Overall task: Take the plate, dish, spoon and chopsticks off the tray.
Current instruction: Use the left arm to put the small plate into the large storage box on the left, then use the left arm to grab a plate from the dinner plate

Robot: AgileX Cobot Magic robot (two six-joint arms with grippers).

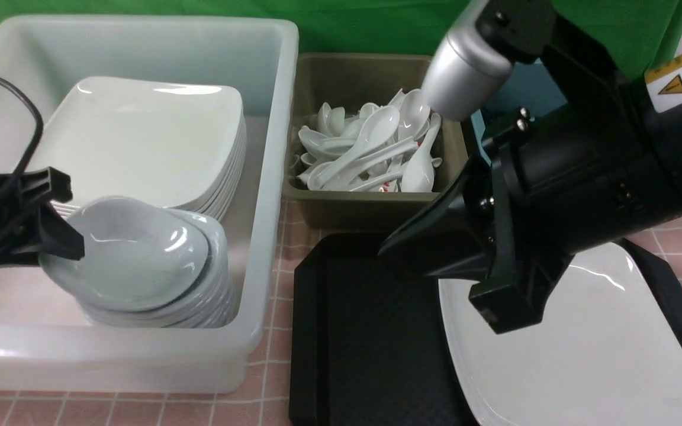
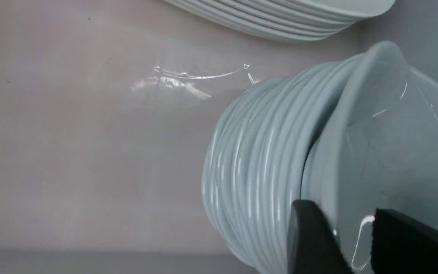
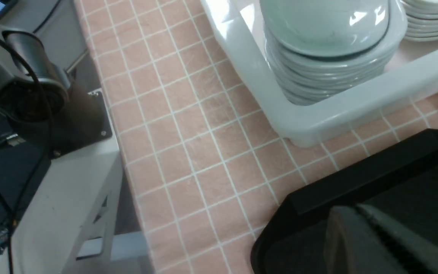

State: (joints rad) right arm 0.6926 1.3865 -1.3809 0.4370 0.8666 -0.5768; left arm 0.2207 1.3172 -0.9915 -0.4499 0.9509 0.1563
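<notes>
Left gripper [image 1: 67,216] sits inside the white tub [image 1: 270,177], near its left wall. Its jaws are parted and straddle the rim of the dish [image 1: 134,254] without pinching it. The dish sits tilted on top of the stack of dishes [image 1: 199,302] at the tub's near side, with the stack of plates [image 1: 145,136] behind it toward the far wall. That item looks delivered. Right gripper [image 1: 504,310] has its jaws closed together and holds nothing. It hangs over the tray [image 1: 376,343], high above its bare left part. The plate lies flat on the right half of the tray and spreads toward the tray's right and near edges, so the nearest rim is well below the fingertips and to their right. The plate is roughly square, so no long axis matters; approach along the left rim. The right arm is much nearer, as the left is occupied over in the tub. The next move likely needs the jaws opened and lowered onto that rim. A glossy, shallow lip risks slipping. Spoons [image 1: 376,154] are heaped in the olive tub [image 1: 364,213] beyond the tray's far edge. No spoon or chopsticks show on the visible part of the tray.
</notes>
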